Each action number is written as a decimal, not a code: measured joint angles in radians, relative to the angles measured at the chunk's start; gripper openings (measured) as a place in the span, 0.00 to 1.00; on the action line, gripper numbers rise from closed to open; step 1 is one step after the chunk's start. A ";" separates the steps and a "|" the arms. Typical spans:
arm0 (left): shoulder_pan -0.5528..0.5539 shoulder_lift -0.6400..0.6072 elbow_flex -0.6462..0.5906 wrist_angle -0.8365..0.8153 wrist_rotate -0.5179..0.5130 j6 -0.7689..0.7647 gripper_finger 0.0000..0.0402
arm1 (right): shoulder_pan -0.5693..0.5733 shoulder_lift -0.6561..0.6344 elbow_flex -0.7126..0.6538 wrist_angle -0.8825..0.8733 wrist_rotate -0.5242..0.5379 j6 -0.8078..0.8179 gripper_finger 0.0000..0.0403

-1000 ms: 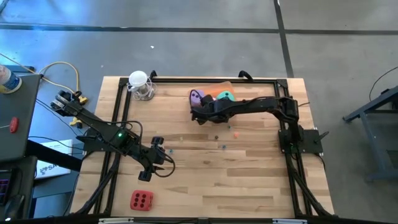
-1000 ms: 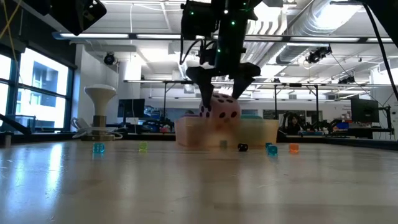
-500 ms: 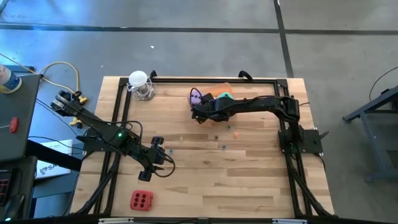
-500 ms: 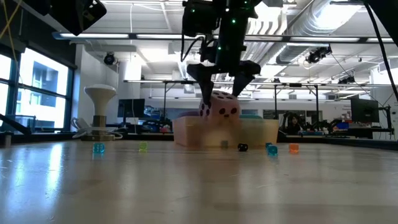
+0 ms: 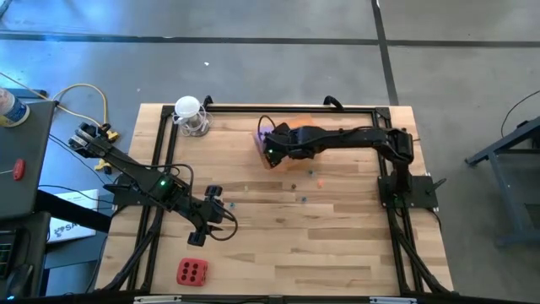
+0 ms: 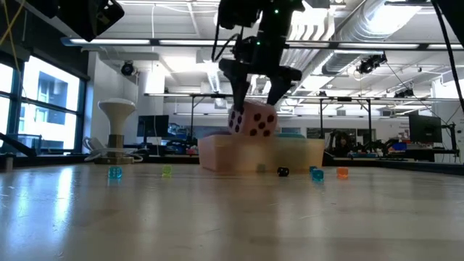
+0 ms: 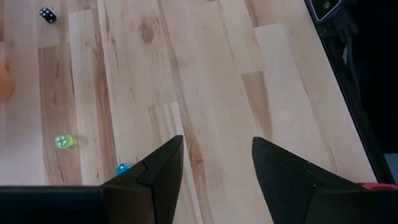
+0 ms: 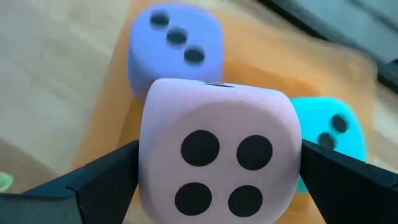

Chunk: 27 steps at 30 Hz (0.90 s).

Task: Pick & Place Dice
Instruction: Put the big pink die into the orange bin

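Right gripper [image 6: 254, 87] is clamped on the pink die [image 6: 253, 120], fingers pressed against two opposite faces, four-pip face toward its wrist camera. Key relation: the die hangs directly over the translucent orange tray [image 6: 217, 154], its lower edge still about level with the rim in the low view, so the drop looks like a straight descent, not a sideways shift. In the right wrist view the purple die [image 8: 174, 50] sits just beyond the held one and the teal die [image 8: 333, 143] off to one side of it, both already in the tray; the free spot appears to be right beneath the held die, tight against both neighbours, so it may nudge them on release. A cube has no long axis; the grip sits square. Left gripper [image 5: 202, 232] waits well away from the tray, jaws parted and empty, over bare wood with small beads [image 7: 64, 142] nearby. Red die [image 5: 191, 272] lies just past it, on the side away from the tray, at the table edge; left arm is clearly nearer that one.
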 joint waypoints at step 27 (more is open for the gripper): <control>0.000 0.000 0.000 -0.001 0.000 0.009 0.46 | 0.022 -0.031 0.000 -0.046 0.106 -0.006 0.99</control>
